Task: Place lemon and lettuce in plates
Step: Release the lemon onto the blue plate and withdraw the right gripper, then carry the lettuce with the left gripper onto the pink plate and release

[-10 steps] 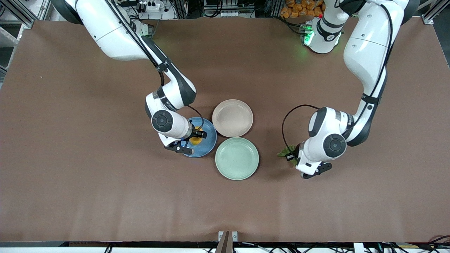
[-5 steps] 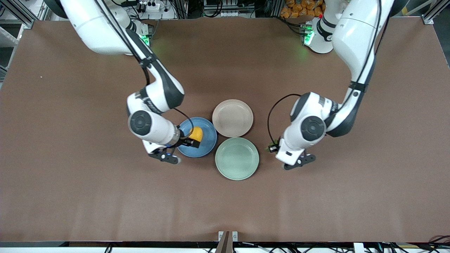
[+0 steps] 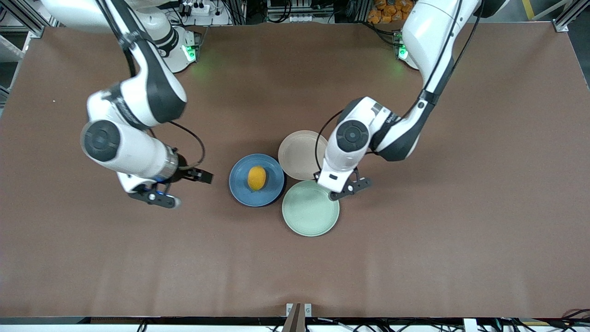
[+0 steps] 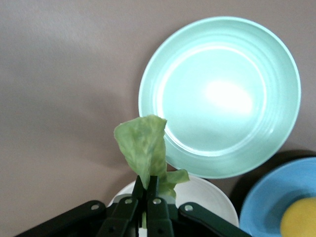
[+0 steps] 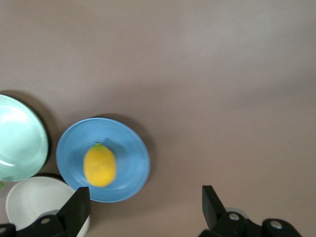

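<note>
I'm holding the lettuce leaf (image 4: pixel 143 148) pinched in the left gripper (image 4: pixel 146 197), hanging over the beige-pink plate (image 3: pixel 299 154); I should center it before releasing. The lemon (image 3: pixel 256 178) is sitting in the blue plate (image 3: pixel 239 186), and my right gripper (image 5: pixel 143 205) is hovering beside it, fingers spread and empty.

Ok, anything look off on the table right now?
Nothing stands out. The lemon sits in the blue plate, the left gripper holds the lettuce over the beige plate, and the right gripper is open.
</note>
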`<state>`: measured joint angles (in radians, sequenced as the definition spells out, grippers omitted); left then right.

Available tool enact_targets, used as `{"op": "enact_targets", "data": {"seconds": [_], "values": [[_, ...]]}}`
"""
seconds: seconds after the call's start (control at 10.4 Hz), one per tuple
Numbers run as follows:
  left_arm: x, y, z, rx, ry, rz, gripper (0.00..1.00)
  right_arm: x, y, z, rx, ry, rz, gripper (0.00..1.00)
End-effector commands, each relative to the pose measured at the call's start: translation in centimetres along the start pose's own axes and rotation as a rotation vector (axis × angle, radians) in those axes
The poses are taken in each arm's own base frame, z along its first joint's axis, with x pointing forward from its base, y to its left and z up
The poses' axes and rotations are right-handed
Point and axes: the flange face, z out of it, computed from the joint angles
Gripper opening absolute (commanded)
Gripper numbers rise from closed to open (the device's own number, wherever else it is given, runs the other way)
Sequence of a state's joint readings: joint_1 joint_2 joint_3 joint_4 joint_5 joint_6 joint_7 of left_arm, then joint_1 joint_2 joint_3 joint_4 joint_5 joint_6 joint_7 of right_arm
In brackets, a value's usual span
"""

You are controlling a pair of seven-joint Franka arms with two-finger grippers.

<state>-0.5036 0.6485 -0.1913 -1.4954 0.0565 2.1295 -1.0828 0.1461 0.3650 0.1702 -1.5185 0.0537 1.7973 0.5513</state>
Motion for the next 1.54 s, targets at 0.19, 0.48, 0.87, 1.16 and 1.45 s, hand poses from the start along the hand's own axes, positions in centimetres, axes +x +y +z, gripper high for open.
{"op": "enact_targets", "data": {"seconds": [0.19,0.48,0.87,1.16,1.45], "values": [[-6.5,2.9,0.4,0.023,0.004,-0.099,0.00,-3.0,8.2,-11.8,-0.021,0.072,-0.078,1.00],[-10.2,3.9,2.9,0.071,-0.015,-0.169,0.02,-3.8,11.9,-16.8,-0.054,0.083,-0.125,1.00],[-9.4,3.6,-2.2,0.051,0.034,-0.133,1.00,-4.7,17.7,-19.6,-0.091,0.019,-0.191,1.00],[-3.4,-0.6,-13.0,0.029,0.175,0.056,1.00,-4.7,17.3,-19.7,-0.098,0.024,-0.188,1.00],[2.7,-7.2,-21.1,0.004,0.197,0.089,1.00,-4.9,17.2,-19.5,-0.121,0.020,-0.192,1.00]]}}
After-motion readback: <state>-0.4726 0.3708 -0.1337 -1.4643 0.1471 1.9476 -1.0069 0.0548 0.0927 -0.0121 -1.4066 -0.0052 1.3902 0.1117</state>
